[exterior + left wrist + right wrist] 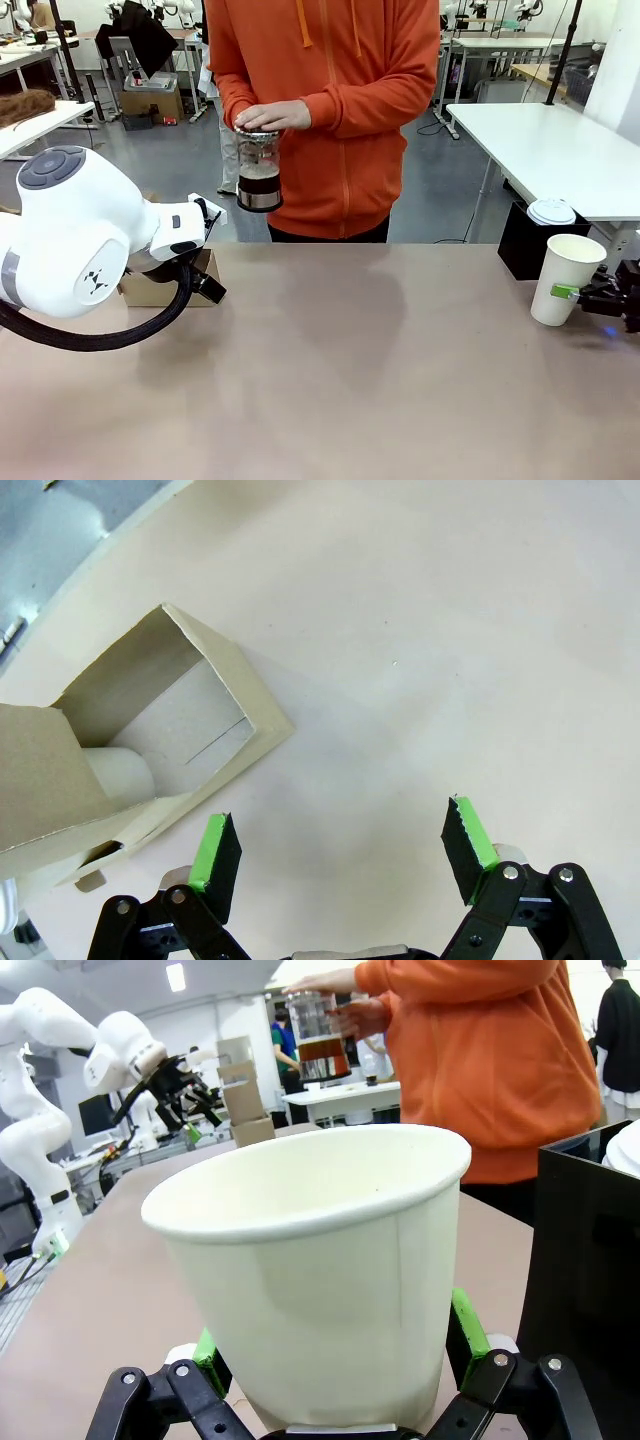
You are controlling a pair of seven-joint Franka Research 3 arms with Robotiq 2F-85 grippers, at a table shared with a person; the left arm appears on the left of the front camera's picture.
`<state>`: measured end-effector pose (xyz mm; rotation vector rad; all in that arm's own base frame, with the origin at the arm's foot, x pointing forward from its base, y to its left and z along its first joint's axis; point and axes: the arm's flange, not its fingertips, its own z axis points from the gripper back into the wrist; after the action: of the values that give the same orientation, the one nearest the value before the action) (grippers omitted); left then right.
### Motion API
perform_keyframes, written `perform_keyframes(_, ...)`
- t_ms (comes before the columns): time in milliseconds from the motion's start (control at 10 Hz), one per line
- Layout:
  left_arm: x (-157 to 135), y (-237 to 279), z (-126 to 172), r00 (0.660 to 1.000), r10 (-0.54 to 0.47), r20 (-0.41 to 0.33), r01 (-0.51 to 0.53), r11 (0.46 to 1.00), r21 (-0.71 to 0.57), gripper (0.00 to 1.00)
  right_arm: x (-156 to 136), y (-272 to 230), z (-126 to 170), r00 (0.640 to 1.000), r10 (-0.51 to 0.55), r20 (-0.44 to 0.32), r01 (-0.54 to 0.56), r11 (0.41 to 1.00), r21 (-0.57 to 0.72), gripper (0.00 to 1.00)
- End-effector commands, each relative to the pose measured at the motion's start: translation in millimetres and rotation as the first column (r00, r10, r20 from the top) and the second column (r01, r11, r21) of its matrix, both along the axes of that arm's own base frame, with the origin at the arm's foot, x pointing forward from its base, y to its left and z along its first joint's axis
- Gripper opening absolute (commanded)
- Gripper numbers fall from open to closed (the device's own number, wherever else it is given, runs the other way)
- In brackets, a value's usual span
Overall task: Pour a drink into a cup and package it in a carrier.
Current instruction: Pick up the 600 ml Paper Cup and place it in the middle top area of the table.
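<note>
The right gripper (335,1358) is pinching the white cup (310,1260). The left gripper (340,850) is hovering, spread wide, beside the carrier (150,730). The person (340,100) is holding the drink (259,182).

lidless white cup (320,1280) gripped between the green pads (466,1322) of the right gripper (335,1345), black box (585,1260) just beside it, table (100,1270) seen behind, press (308,1015) of dark drink (322,1058) held up by a person (500,1070) in orange, left arm (110,1045) far off
</note>
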<state>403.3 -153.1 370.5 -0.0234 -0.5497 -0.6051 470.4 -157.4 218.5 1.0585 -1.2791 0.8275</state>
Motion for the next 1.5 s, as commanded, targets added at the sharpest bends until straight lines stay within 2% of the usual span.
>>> perform_keyframes(0,0,1,0,1.0,0.0,0.0,0.0,1.0,-0.002,1.0,6,2,4,1.0,-0.009,0.002,0.009,1.0,0.012,0.8)
perform_keyframes(100,0,1,0,1.0,0.0,0.0,0.0,1.0,-0.002,1.0,1,-9,7,0.999,-0.006,-0.034,0.006,1.0,0.008,0.8)
perform_keyframes(200,0,1,0,1.0,0.0,0.0,0.0,1.0,-0.002,1.0,1,0,0,1.0,0.002,0.001,-0.002,1.0,0.0,0.8)
perform_keyframes(500,0,1,0,1.0,0.0,0.0,0.0,1.0,-0.002,1.0,0,-2,0,1.0,-0.003,-0.005,0.003,1.0,0.001,0.81)
perform_keyframes(700,0,1,0,1.0,0.0,0.0,0.0,1.0,-0.002,1.0,-16,39,54,1.0,0.012,0.029,-0.011,0.999,-0.037,0.81)
perform_keyframes(900,0,1,0,1.0,0.0,0.0,0.0,1.0,-0.002,1.0,-13,84,87,1.0,0.007,-0.026,-0.007,1.0,-0.025,0.81)
perform_keyframes(1200,0,1,0,1.0,0.0,0.0,0.0,1.0,-0.002,1.0,32,176,105,0.998,-0.01,-0.07,0.009,1.0,-0.005,0.81)
perform_keyframes(1400,0,1,0,1.0,0.0,0.0,0.0,1.0,-0.002,1.0,65,223,96,0.998,-0.032,-0.061,0.032,0.999,-0.003,0.81)
